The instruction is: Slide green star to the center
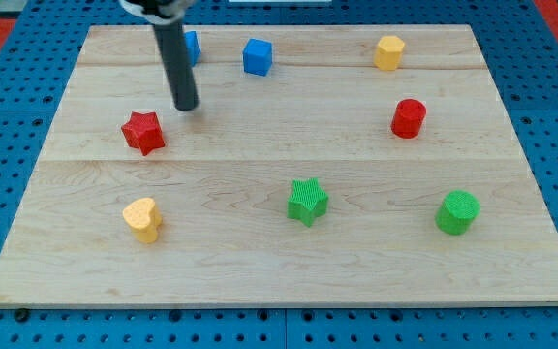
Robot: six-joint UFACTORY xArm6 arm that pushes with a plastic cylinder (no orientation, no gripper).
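The green star point(307, 202) lies on the wooden board point(260, 145) a little below and right of the board's middle. My tip point(186, 106) is at the upper left, far from the star, just above and right of the red star point(143, 132). The rod rises from the tip toward the view's top and partly hides a blue block point(191, 46).
A blue cube point(257, 56) and a yellow block point(388, 52) sit near the top edge. A red cylinder point(408, 118) is at the right. A green cylinder point(457, 212) is at the lower right. A yellow heart-like block point(143, 219) is at the lower left.
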